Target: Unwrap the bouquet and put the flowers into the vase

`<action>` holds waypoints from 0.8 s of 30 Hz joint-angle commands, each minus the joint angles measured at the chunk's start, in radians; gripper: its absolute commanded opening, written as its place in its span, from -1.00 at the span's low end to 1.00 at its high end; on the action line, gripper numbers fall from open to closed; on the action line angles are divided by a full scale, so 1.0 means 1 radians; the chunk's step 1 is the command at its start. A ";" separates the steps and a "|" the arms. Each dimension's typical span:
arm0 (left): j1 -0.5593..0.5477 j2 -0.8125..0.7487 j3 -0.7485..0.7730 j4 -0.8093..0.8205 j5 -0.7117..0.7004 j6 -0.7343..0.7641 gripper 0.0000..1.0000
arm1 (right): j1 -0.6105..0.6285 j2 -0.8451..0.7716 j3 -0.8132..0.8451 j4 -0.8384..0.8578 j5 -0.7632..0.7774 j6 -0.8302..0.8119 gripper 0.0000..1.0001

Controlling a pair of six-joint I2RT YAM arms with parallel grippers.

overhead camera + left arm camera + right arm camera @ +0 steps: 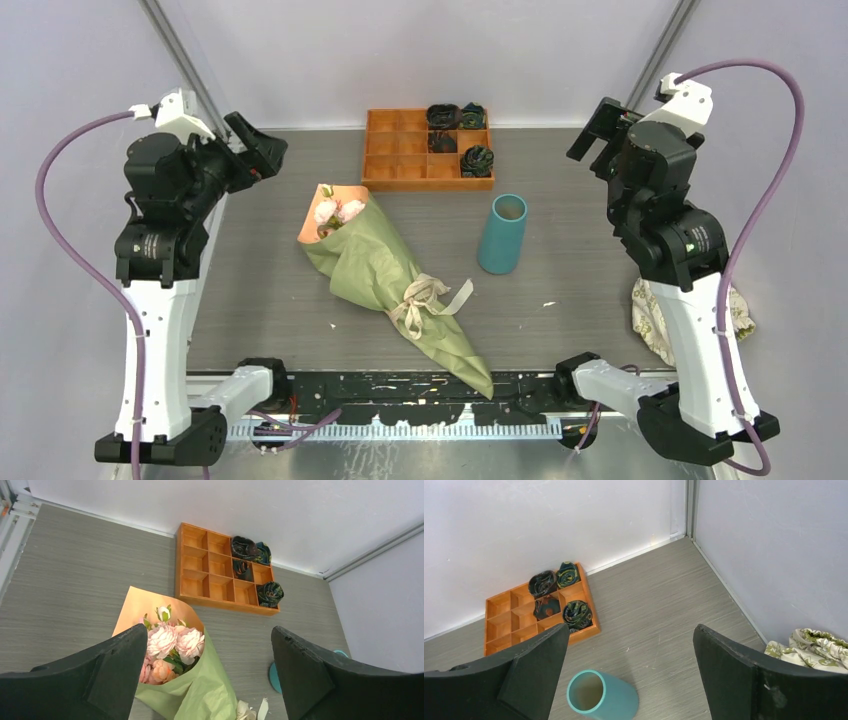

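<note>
Diagonally lying bouquet (385, 270), upright vase (502, 235)

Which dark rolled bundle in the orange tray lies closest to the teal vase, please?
The bundle in the front right corner of the tray, alone in that row; the other three sit farther back.

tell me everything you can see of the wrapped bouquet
The bouquet is a long cone of crinkled olive-green paper lined with peach-orange paper, fully wrapped. A cream ribbon is tied in a bow around its narrow half. Pink and peach roses with a pale bud and green leaves show at the wide mouth. It lies flat on the grey table, diagonal, blooms toward the far left, tip at the near edge. Nothing else touches it; the tall teal-blue vase stands apart.
</note>
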 commanded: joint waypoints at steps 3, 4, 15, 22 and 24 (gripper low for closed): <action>0.003 -0.051 -0.022 0.018 0.042 0.005 0.87 | 0.003 -0.029 -0.036 0.068 0.005 0.001 0.99; 0.003 -0.063 -0.031 0.020 0.047 0.002 0.86 | 0.004 -0.047 -0.050 0.085 -0.008 -0.001 0.99; 0.003 -0.260 -0.253 0.063 0.080 -0.018 0.89 | 0.012 -0.030 -0.008 0.176 -0.420 0.119 0.99; 0.003 -0.309 -0.400 0.101 0.159 -0.077 0.76 | 0.493 0.147 0.035 0.159 -0.200 0.015 0.99; 0.003 -0.298 -0.436 0.108 0.195 -0.094 0.65 | 0.618 0.197 0.020 0.155 -0.115 -0.005 0.95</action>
